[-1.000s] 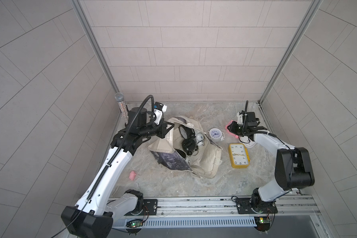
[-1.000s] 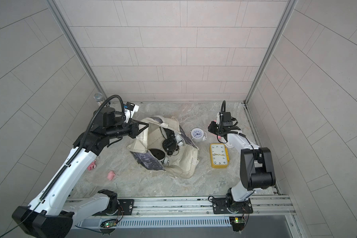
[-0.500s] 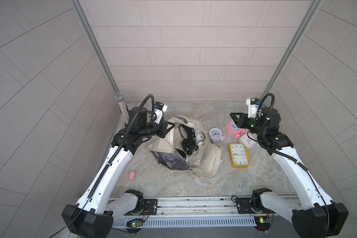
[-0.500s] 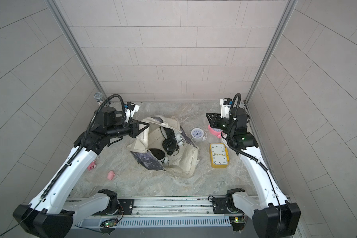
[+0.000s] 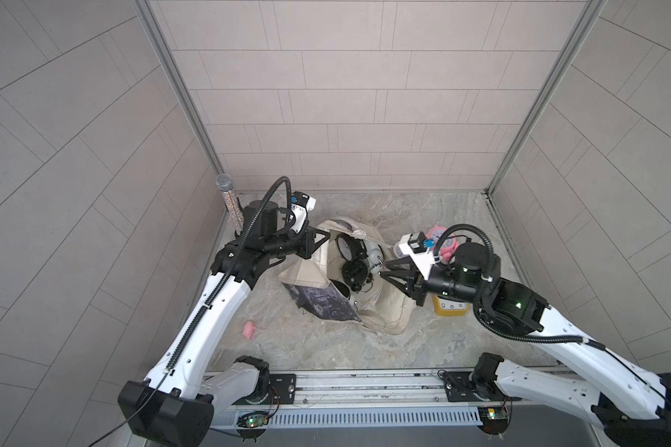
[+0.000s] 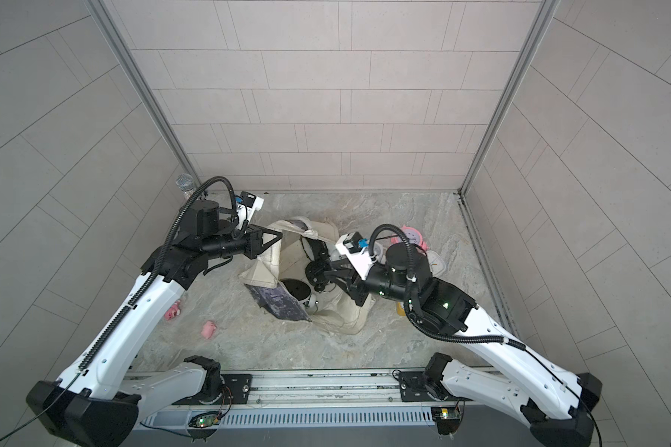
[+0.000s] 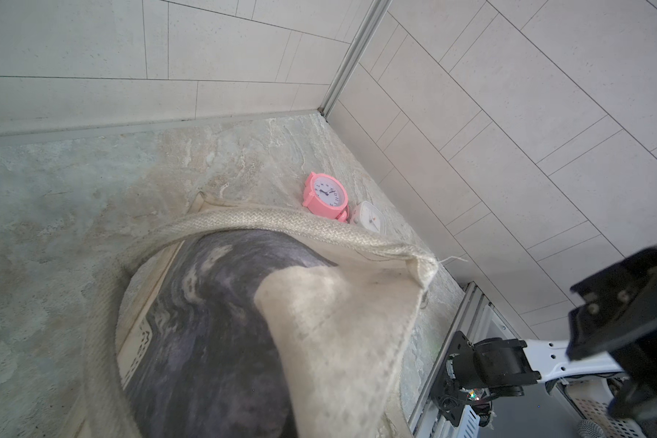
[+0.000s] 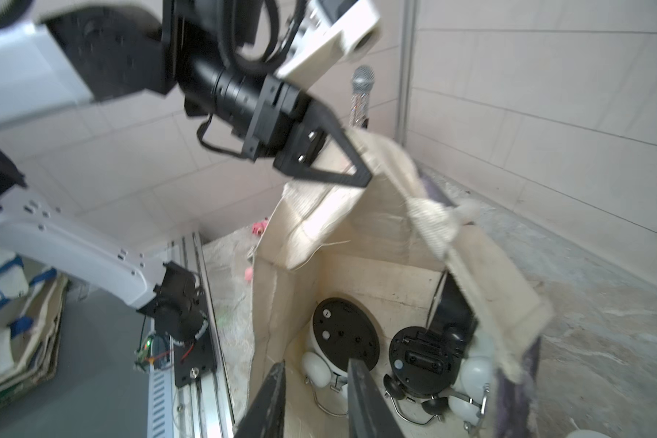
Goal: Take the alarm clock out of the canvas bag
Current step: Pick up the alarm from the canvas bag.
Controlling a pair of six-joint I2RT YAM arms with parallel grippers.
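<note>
The large cream canvas bag (image 5: 384,309), with rope-like handles and a dark grey-purple print, lies slumped at the middle of the mottled stone floor (image 5: 307,348) with its mouth pulled agape. The left gripper (image 5: 326,234) reaches in from 9 o'clock. Its jaws are clenched on the bag's cream rim, holding that edge lifted clear of the floor.

The right gripper (image 5: 381,271) comes from 3 o'clock and hovers at the mouth. Its jaws are parted with nothing between them, the tips just short of the contents.

Inside the bag, the right wrist view shows a white-bodied round alarm clock (image 8: 344,337) with a black back plate and white bells. Just beside it lies a black twin-bell alarm clock (image 8: 421,360), also back up. In both top views a further dark clock face sits deeper toward 12 o'clock. The heap is tangled, so the exact count is hard to make out.

Outside the bag, a pink round alarm clock (image 5: 444,240) stands on the floor at 2 o'clock. A white square clock (image 7: 370,220) is touching or just beside it. A yellow square clock (image 5: 448,309) lies at 3 o'clock, mostly covered by the right arm.

A silver glitter microphone (image 5: 228,201) stands upright in the corner at 10 o'clock. A small pink scrap (image 5: 248,329) lies at 8 o'clock, well apart from the bag.
</note>
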